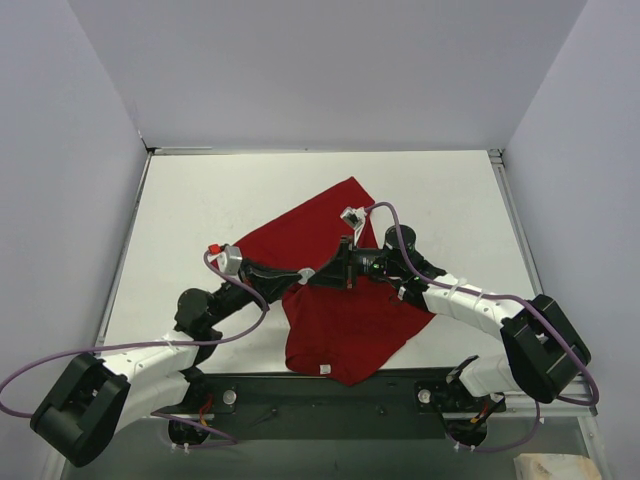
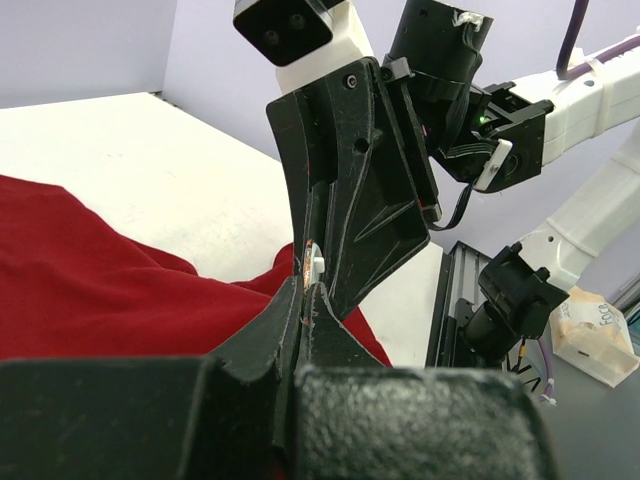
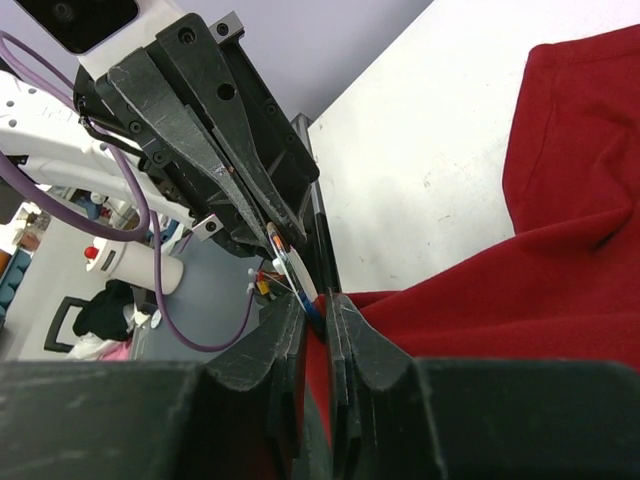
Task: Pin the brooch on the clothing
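Note:
The deep-red T-shirt (image 1: 340,325) lies spread in the middle of the white table; it also shows in the left wrist view (image 2: 80,280) and the right wrist view (image 3: 560,260). My two grippers meet tip to tip above its middle. My left gripper (image 1: 316,275) (image 2: 305,290) is shut on the tiny brooch (image 2: 316,266), seen edge-on as a white disc with orange and blue (image 3: 290,262). My right gripper (image 1: 342,270) (image 3: 322,305) is shut on a raised fold of the red fabric, right under the brooch. The brooch's lower edge touches that fold.
The shirt's white label (image 1: 325,369) lies at its near edge. A black rail (image 1: 320,392) with the arm bases runs along the table's front. Grey walls close the left, back and right. A small box (image 1: 550,465) sits off the table at the near right.

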You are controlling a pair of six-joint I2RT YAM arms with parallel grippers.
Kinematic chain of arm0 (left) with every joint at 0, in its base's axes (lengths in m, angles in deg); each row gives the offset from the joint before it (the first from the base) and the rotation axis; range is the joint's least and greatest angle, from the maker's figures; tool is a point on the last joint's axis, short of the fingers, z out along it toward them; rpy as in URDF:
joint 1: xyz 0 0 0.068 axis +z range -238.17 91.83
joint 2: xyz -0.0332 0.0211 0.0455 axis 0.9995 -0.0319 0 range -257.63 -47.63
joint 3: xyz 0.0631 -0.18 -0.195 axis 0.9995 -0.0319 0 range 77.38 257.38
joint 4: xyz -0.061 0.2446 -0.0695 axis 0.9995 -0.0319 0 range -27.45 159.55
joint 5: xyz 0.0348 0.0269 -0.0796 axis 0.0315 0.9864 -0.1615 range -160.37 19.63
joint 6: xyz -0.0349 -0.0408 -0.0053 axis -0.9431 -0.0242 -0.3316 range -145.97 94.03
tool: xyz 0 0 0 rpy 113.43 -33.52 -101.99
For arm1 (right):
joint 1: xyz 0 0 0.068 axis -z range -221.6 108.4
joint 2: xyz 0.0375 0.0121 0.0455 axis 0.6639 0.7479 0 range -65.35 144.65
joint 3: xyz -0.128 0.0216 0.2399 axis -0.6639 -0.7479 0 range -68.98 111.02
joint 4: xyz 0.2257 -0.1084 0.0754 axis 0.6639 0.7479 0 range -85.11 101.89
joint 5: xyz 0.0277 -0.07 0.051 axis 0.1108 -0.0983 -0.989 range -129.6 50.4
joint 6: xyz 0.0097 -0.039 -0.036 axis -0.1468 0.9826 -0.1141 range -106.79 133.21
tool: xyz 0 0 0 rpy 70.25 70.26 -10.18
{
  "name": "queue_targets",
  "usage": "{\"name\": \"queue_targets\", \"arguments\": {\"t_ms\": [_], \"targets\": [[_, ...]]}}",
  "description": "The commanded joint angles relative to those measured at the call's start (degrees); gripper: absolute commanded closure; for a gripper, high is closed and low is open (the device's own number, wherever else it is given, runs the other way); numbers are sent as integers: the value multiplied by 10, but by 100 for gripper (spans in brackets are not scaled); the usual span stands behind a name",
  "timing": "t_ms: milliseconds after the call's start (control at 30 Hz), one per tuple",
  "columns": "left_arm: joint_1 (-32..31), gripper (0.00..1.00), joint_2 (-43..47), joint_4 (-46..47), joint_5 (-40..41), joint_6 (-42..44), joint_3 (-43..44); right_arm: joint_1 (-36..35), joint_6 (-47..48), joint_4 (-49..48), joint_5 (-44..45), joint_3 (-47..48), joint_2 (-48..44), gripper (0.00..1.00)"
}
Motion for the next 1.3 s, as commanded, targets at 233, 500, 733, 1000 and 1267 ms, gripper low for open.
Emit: {"name": "queue_targets", "arguments": {"t_ms": [233, 500, 733, 1000, 1267], "targets": [[-3, 100, 24, -3, -7, 31, 19, -13, 52, 18, 1, 36, -25, 75], [-2, 100, 30, -8, -1, 32, 16, -13, 60, 37, 6, 40, -27, 76], [-3, 100, 21, -7, -12, 26, 22, -13, 52, 30, 1, 47, -15, 78], [-3, 100, 17, -6, -15, 24, 24, -14, 49, 28, 1, 55, -10, 78], [-3, 100, 15, -18, -22, 25, 32, -15, 40, 25, -2, 68, 5, 78]]}}
